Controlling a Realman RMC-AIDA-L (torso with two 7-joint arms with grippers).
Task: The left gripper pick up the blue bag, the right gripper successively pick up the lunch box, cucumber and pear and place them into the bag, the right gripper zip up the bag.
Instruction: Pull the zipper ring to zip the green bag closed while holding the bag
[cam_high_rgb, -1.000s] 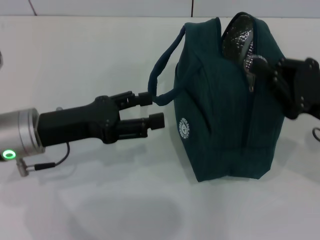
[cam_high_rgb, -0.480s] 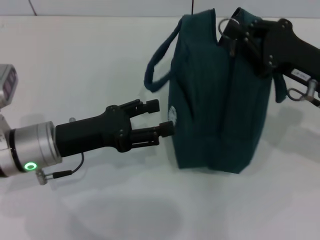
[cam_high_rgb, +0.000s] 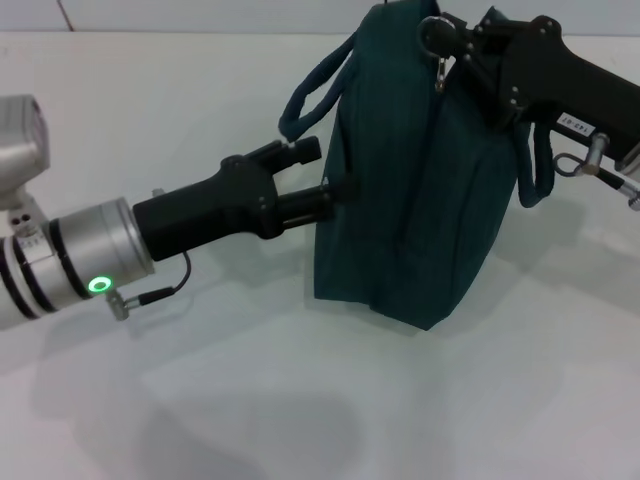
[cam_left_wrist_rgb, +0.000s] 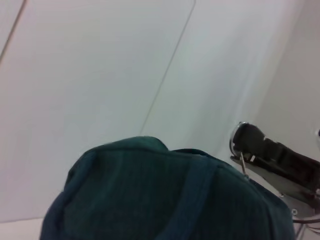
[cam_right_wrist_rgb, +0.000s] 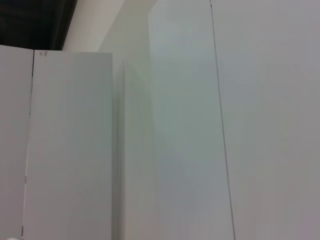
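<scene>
The blue bag stands tilted on the white table, its top closed, and it also shows in the left wrist view. One loop handle hangs on its left, the other on its right. My left gripper is open, and its fingertips touch the bag's left side with nothing between them. My right gripper is at the bag's top edge, shut on the ring-pull zipper. It also shows in the left wrist view. The lunch box, cucumber and pear are out of view.
A cable and metal connector hang under the right arm. The white wall runs along the table's far edge. The right wrist view shows only wall panels.
The right gripper has travelled left along the bag's top, and the foil-lined opening no longer shows. The bag has shifted left and tilted. The left arm has advanced until its fingertips meet the bag.
</scene>
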